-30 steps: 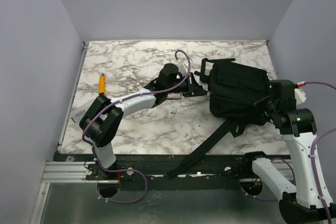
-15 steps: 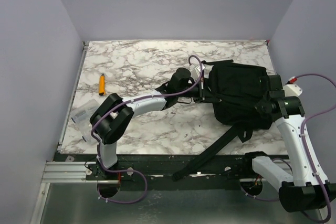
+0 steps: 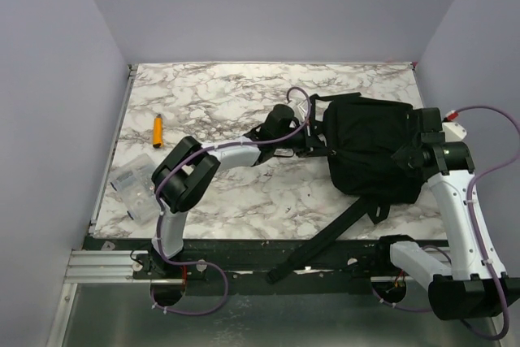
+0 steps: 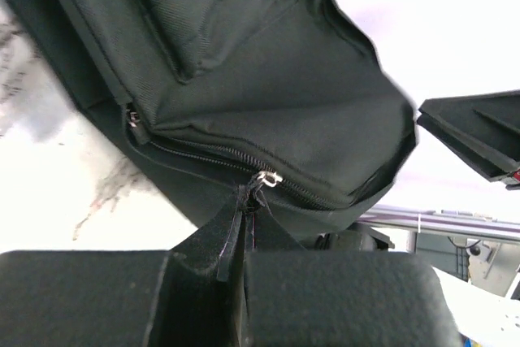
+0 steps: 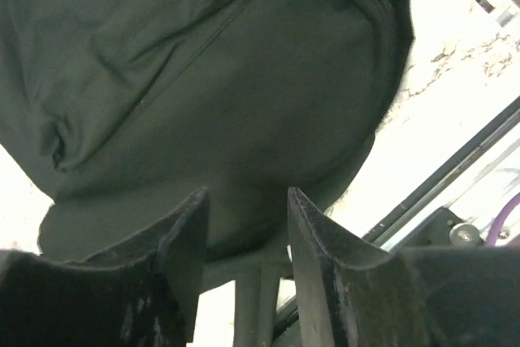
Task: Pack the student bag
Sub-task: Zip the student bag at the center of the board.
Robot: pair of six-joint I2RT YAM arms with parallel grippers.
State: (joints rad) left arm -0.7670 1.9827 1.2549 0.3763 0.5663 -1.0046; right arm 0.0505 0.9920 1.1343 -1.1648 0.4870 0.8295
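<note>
BAG ON THE BENCH: black backpack slumped on the right half of the marble bench, close to the right edge, with 1 long strap trailing off the near edge.

Left claw clamped fully shut on the black tab of a zip pull on the side of the bag nearest the middle of the bench, the tab pinched flat between the fingers. Right claw partly open at the side nearest the right edge, fingers apart, nothing visibly gripped. Contact with the fabric impossible to tell.

Step in hand, by the look of it: running that zip along its track, though whether to open or to close cannot be told.

Best done by:
- drawing the tab along the line of the teeth, not up and away from them, with the tab straight in the grip;
- bracing the far side with the right claw first, so that the soft fabric pulls taut rather than bunching under the slider;
- slowing where the track curves round the corner of the bag.

Likely fault otherwise: dragging the whole bag across the marble toward the left edge without moving the slider at all.

Counted in view:
- 1 backpack
- 2 zip sliders in the left wrist view, the held one and a second slider further along
- 2 arms and 2 claws
- 1 orange marker near the left edge
- 1 clear plastic pack toward the near-left corner
</note>
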